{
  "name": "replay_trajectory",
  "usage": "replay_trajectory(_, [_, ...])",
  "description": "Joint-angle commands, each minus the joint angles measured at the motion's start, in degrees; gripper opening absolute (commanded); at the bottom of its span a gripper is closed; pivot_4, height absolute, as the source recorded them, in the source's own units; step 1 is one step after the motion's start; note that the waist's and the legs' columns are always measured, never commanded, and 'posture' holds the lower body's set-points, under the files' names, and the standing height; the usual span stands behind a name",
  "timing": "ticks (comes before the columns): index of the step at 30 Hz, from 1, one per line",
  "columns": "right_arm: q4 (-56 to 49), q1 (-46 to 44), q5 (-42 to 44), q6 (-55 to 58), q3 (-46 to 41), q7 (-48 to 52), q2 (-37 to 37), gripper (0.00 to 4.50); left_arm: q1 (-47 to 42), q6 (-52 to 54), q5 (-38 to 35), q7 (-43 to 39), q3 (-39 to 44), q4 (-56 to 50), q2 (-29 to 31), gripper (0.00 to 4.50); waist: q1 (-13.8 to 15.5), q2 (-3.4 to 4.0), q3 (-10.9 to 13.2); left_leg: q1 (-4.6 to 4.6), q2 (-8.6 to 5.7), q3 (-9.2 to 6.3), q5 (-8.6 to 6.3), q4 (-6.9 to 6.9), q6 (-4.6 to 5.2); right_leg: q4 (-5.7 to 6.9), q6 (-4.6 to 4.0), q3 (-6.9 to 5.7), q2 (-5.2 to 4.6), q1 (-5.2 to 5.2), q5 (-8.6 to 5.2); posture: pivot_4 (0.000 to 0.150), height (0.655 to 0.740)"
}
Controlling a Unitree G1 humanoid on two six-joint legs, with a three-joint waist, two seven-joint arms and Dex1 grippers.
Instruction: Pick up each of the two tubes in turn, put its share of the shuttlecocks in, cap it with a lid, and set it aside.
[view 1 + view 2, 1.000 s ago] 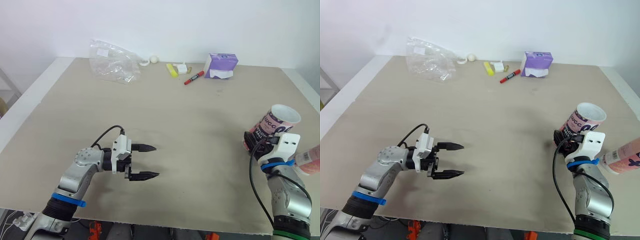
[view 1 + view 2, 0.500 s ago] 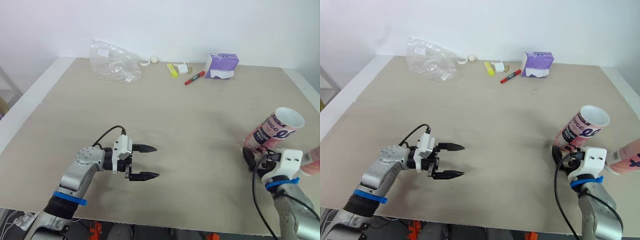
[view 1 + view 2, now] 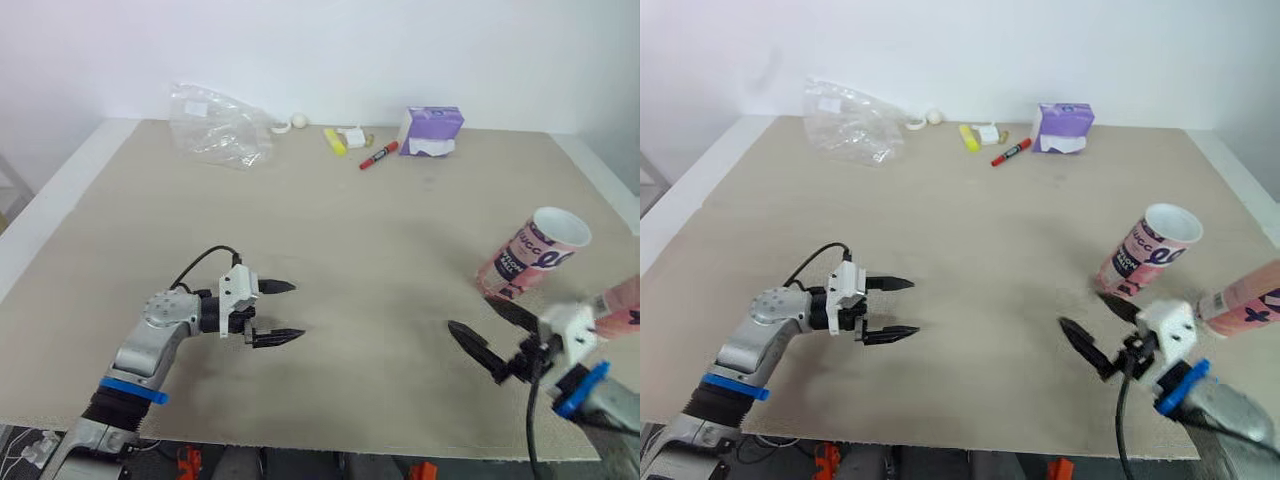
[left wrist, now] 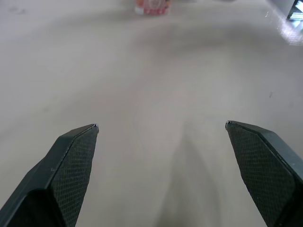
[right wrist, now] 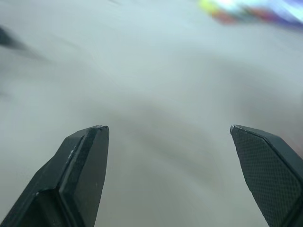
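Two tubes, both on the right side of the beige table.

First: short pink cardboard tube, white rim, black lettering. It is uncapped, with an open mouth and a white inside. Contents can't be made out. The base sits on the tabletop and the body stands upright, mouth up.

Second pink tube: dark print, standing upright, closer to the table's front-right corner. It is near the first one's base, not touching. Its base rests on the tabletop and the top end is out of view. Capped or not: cannot tell.
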Motion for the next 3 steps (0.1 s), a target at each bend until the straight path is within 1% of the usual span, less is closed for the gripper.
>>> replay_trajectory(1, [2.72, -4.06, -0.03, -1.84, 4.21, 6.38, -1.7, 4.38, 0.16, -1.87, 1.23, 1.02, 2.26, -0.73, 1.91, 4.5, 0.03, 0.0, -0.01, -0.01, 0.02, 0.0, 0.0, 0.0, 0.0, 0.0, -0.02, -0.01, 0.01, 0.0, -0.01, 0.15, 0.74])
replay_trajectory(3, [5.44, -6.27, -0.66, -2.74, 5.86, 8.48, -2.03, 4.38, 0.02, -1.46, 0.74, 1.47, 2.9, -0.77, 2.27, 4.5, 0.16, -0.05, 0.02, -0.1, 0.02, -0.02, 0.0, -0.02, -0.01, -0.01, -0.02, -0.03, 0.01, -0.01, -0.1, 0.15, 0.74])
